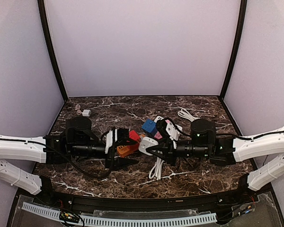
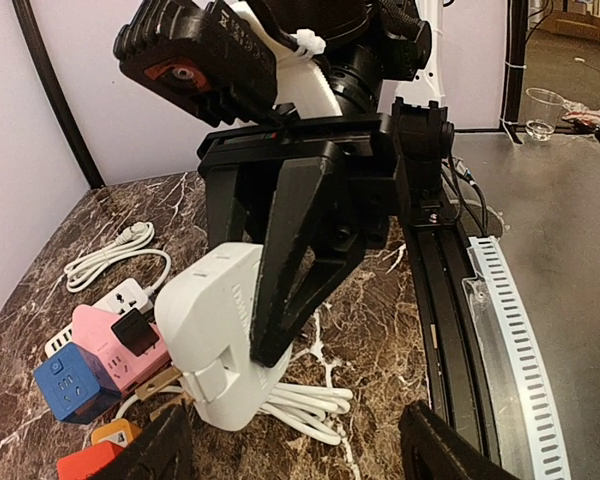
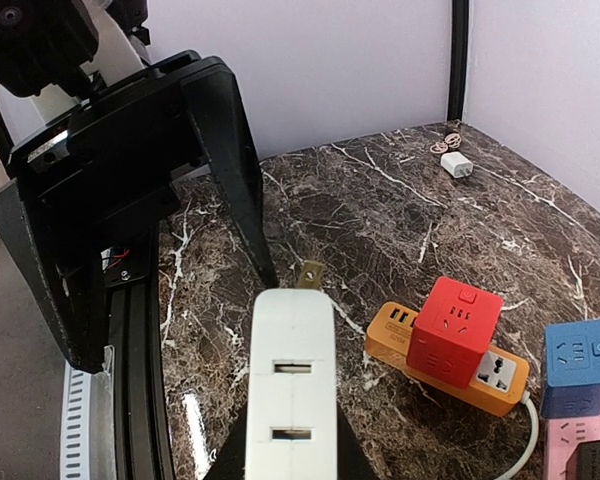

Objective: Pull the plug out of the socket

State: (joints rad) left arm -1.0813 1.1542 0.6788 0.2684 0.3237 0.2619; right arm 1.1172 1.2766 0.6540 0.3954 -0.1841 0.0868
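White socket block point(image 3: 292, 385) fills the bottom of my right wrist view, pinched by its sides in my right gripper point(image 3: 292, 448), whose jaws are closed tight on it. Its face shows two slots, one above the other, and a brass prong point(image 3: 310, 272) pokes out of the far end. I am holding it over the middle of the marble table point(image 1: 109, 182), just right of the red cube point(image 1: 134, 135) that sits on the orange power strip point(image 1: 127, 151). My left gripper point(image 2: 305, 452) faces it with jaws spread wide and nothing between them. One of my right fingers point(image 2: 300, 250) crosses the block's side and hides part of it. A white cable point(image 2: 305, 405) lies bunched beneath, and I cannot tell whether it joins the block. Behind are a blue cube point(image 1: 149, 126), a pink cube point(image 2: 100, 345) with a black plug point(image 2: 132, 330) in it, and a small white charger point(image 1: 86, 112) far left. Bare marble stretches towards the back wall, and the black rail point(image 2: 450, 300) bounds the near edge.
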